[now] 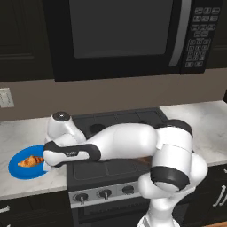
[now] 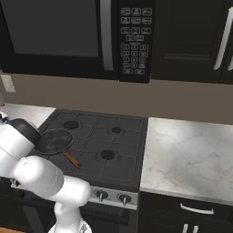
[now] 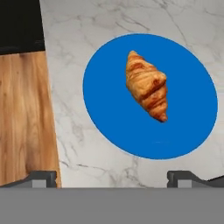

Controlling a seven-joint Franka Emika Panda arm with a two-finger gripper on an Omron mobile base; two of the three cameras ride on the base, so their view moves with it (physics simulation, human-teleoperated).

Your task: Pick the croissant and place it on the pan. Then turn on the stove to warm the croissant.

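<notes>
The croissant (image 3: 146,85) is golden-orange and ridged, and lies on a flat round blue plate (image 3: 109,109) on the marble counter left of the stove (image 1: 115,119). In the left base view the croissant (image 1: 30,162) and plate (image 1: 15,168) sit just left of my hand. My gripper (image 3: 114,179) hovers above the plate's near edge, open, with nothing between its fingertips (image 3: 41,178). The dark grey pan (image 2: 53,140) with its brown wooden handle (image 2: 72,159) rests on the stove's (image 2: 104,145) front left burner. Round knobs (image 2: 101,195) line the stove's silver front strip.
A black microwave (image 1: 119,35) hangs above the stove. Marble counter (image 2: 191,154) extends to the right of the stove. A wall outlet (image 1: 5,97) is on the backsplash at left. In the hand view, the counter's edge drops to wooden floor (image 3: 26,118).
</notes>
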